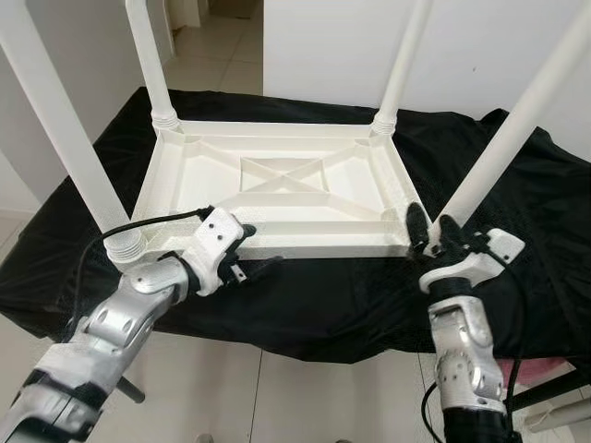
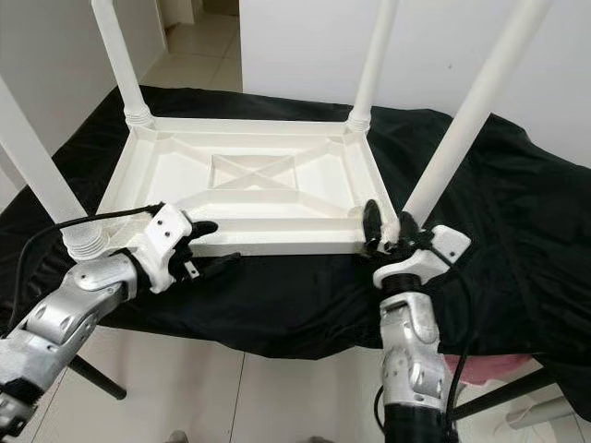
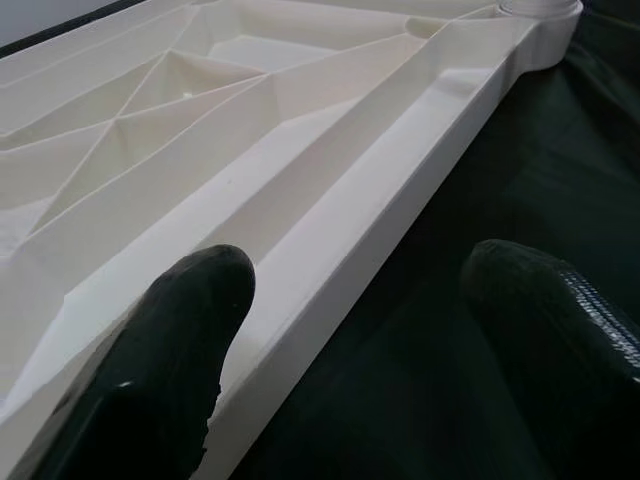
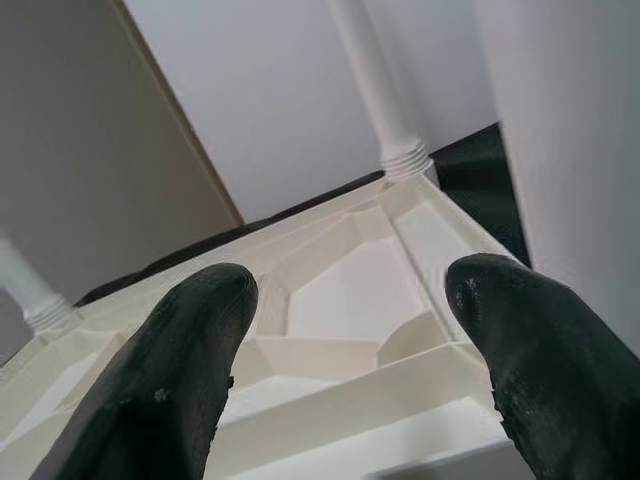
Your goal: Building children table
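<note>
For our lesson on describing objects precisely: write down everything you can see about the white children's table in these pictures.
The white children's table looks like moulded plastic. It lies upside down on a black cloth, its ribbed underside with a crossed brace facing up. Four round legs stand upright from threaded corner sockets. The left hand, open, straddles the near rim, one finger over the rim's edge, the other over the cloth. The right hand, open, is at the near right corner by that leg's base.

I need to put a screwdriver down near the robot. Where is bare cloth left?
Bare black cloth lies right of the upturned white table, and a narrower strip in front of it between the left gripper and right gripper. The table's near edge is crowded by both grippers.
</note>
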### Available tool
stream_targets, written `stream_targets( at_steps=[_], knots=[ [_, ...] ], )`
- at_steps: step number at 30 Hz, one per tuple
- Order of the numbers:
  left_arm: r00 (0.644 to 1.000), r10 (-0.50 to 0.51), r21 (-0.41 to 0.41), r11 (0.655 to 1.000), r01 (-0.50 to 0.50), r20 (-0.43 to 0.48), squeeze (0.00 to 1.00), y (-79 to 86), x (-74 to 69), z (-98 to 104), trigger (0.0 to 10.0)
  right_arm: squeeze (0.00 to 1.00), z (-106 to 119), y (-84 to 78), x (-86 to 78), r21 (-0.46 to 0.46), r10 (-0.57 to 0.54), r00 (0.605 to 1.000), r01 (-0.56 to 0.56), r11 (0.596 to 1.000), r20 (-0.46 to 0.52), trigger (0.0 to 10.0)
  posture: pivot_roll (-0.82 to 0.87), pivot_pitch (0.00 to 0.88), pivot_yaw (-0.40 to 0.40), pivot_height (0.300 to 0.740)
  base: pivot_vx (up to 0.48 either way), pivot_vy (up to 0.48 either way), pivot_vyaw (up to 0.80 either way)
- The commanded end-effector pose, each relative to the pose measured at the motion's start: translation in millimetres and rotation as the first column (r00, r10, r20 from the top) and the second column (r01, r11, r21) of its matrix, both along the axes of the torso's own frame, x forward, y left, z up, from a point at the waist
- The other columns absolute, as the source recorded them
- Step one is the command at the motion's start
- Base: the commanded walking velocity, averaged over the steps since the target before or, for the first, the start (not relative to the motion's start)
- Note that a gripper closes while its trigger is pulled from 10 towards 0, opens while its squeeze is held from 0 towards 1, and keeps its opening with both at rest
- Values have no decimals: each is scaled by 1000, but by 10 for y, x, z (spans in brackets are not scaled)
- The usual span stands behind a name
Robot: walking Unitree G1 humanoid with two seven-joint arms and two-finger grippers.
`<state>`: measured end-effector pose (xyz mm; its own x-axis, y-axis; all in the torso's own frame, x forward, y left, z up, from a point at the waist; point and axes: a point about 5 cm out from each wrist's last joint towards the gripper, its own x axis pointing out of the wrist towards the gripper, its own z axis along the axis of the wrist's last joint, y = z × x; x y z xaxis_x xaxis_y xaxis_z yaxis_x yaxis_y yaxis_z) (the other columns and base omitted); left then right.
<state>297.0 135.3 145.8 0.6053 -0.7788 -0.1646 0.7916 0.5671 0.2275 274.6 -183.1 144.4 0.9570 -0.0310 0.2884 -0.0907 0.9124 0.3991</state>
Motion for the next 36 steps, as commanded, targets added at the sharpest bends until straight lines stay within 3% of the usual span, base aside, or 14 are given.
stream_targets(
  at_steps=[1,5,10,12,14,16,19,24,25,26,28,31,34,36],
  knots=[
    [999,-49,31,998,49,-4,0,-10,-44,-31,10000,0,-13,-17,-15,-9,-3,1000,3,1000,2,10000,31,35,-39,740,0,0,0],
    [1000,10,57,998,-11,29,0,-23,18,-73,10000,0,-23,-7,6,-12,8,1000,-8,1000,0,10000,38,36,-44,740,0,0,0],
    [991,110,107,987,-118,80,0,-2,194,-96,10000,0,5,62,66,-27,48,999,-48,998,11,10000,38,34,-37,740,0,0,0],
    [979,173,193,962,-191,109,0,69,267,-173,10000,0,10,83,65,-27,55,998,-54,998,13,10000,40,34,-36,740,0,0,0],
    [979,173,193,962,-191,109,0,69,267,-173,10000,0,10,83,65,-27,55,998,-54,998,13,10000,40,34,-36,740,0,0,0],
    [957,243,269,922,-278,155,0,128,318,-264,10000,0,-3,110,50,-25,56,998,-56,998,10,10000,32,33,-27,740,0,0,0],
    [947,275,281,908,-312,166,0,142,337,-294,10000,0,-12,126,41,-23,56,998,-56,998,8,10000,32,33,-27,740,0,0,0],
    [974,203,281,933,-223,98,0,-1,291,-343,10000,0,-28,141,33,-26,60,998,-60,998,2,10000,28,32,-22,740,0,0,0],
    [988,148,259,953,-155,46,0,-85,251,-354,10000,0,-30,133,39,-28,59,998,-59,998,2,10000,28,32,-22,740,0,0,0],
    [988,148,259,953,-155,46,0,-85,251,-354,10000,0,-30,133,39,-28,59,998,-59,998,2,10000,28,32,-22,740,0,0,0],
    [999,29,197,980,-25,-19,0,-227,152,-343,10000,0,-32,123,46,-32,58,998,-58,998,2,10000,27,31,-20,740,0,0,0],
    [998,-33,155,987,41,-51,0,-310,84,-318,10000,0,-34,120,48,-33,57,998,-57,998,1,10000,27,31,-20,740,0,0,0],
    [975,-189,53,979,196,-117,0,-523,-120,-245,10000,0,-40,124,50,-35,56,998,-56,998,-1,10000,32,29,-17,740,0,0,0],
    [966,-222,36,973,229,-132,0,-558,-168,-230,10000,0,-44,129,53,-35,57,998,-57,998,-2,10000,33,28,-17,740,0,0,0]
  ],
)
